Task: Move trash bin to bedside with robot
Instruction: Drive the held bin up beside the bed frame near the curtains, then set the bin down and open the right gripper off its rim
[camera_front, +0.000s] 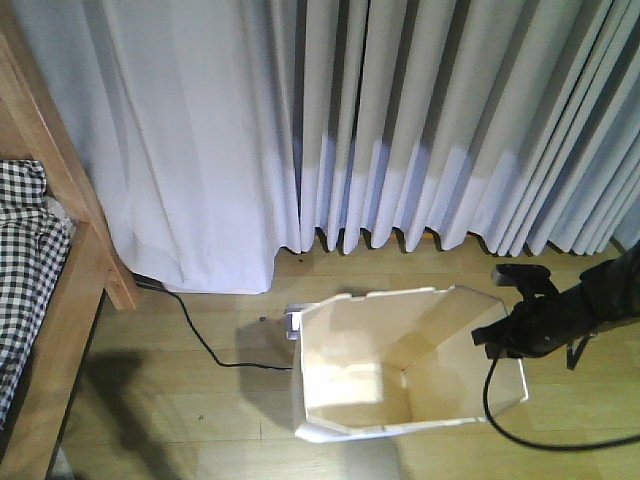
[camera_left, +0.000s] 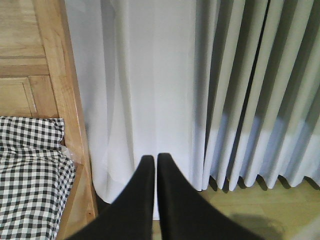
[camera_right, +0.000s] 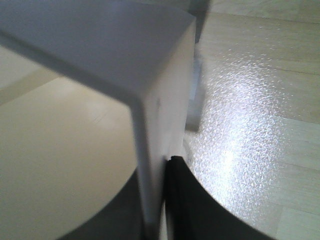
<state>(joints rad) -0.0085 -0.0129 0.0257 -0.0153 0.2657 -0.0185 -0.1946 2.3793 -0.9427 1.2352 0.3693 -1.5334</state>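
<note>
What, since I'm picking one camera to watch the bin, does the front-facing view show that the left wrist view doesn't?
Only front-facing: the trash bin, the right gripper at its rim, a black cable on the floor. Only left wrist: the left gripper, fingers together, holding nothing. Both: the white curtains, the wooden bed frame, the checked bedding and that floor.

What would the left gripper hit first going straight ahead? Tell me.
The white curtain: the left gripper, jaws together, points at its plain panel right of the wooden bed frame. Nothing shows between, though depth is unclear.
</note>
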